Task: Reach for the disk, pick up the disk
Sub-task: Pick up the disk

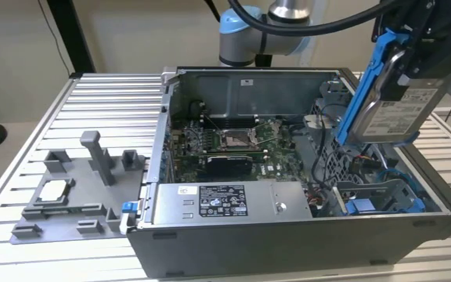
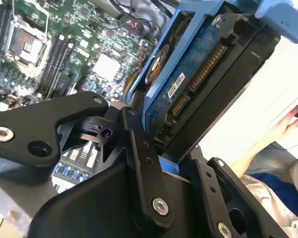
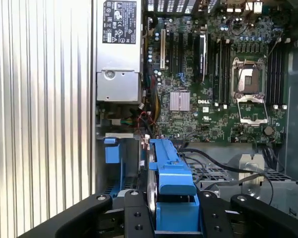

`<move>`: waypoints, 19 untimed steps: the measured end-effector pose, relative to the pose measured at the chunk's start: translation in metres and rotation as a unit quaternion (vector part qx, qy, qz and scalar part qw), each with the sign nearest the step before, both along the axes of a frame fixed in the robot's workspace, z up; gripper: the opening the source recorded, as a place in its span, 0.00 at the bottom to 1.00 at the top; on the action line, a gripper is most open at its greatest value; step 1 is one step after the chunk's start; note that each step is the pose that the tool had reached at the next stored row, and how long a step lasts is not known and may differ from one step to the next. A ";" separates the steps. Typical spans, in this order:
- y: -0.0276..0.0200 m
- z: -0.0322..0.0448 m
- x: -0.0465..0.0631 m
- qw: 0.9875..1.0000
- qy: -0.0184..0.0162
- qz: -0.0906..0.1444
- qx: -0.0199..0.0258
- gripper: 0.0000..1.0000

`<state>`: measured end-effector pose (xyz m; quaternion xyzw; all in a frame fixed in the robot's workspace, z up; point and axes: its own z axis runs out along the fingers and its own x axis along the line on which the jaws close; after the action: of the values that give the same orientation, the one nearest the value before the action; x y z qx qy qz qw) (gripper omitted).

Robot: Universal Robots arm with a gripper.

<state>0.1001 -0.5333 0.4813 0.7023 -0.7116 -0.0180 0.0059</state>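
And there it was, the disk (image 1: 386, 108) up in the air, clamped in the gripper (image 1: 421, 64) and hanging tilted above the open computer case (image 1: 288, 247), over the case's side at the exterior view's right. The fingers (image 3: 134, 218) were closed in on its bright blue frame (image 3: 171, 173), one either side in the first wrist view, with the drive standing edge-on between them. In the second wrist view the disk's circuit-board face (image 2: 188, 84) showed beside a black finger (image 2: 144, 168), the motherboard (image 2: 64, 54) well below. The blue drive bay (image 1: 382, 202) at the case's near right corner sat vacated, loose cables (image 1: 323, 158) trailing near it. By my reckoning the pick-up was as good as made; doing it well at this point meant holding the grip squarely on the frame, not the bare board, and carrying the drive clear of those cables and the case wall. A sleeve and hand (image 2: 283, 129) showed at the edge of the second wrist view, worth minding.
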 end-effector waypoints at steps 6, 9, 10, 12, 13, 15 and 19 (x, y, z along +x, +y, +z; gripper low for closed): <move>-0.0190 -0.0001 0.000 1.000 0.000 0.000 0.000 0.00; -0.0281 -0.0002 0.000 1.000 0.001 0.000 0.000 0.00; -0.0312 -0.0003 0.000 1.000 0.001 0.000 0.000 0.00; -0.0373 -0.0004 0.000 1.000 0.001 0.000 0.000 0.00; -0.0400 -0.0004 0.000 1.000 0.001 0.000 0.000 0.00; -0.0453 -0.0004 0.000 1.000 0.001 0.000 0.000 0.00; -0.0546 -0.0005 0.000 1.000 0.001 0.000 0.000 0.00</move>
<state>0.1005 -0.5879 0.4807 0.7023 -0.7116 -0.0185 0.0065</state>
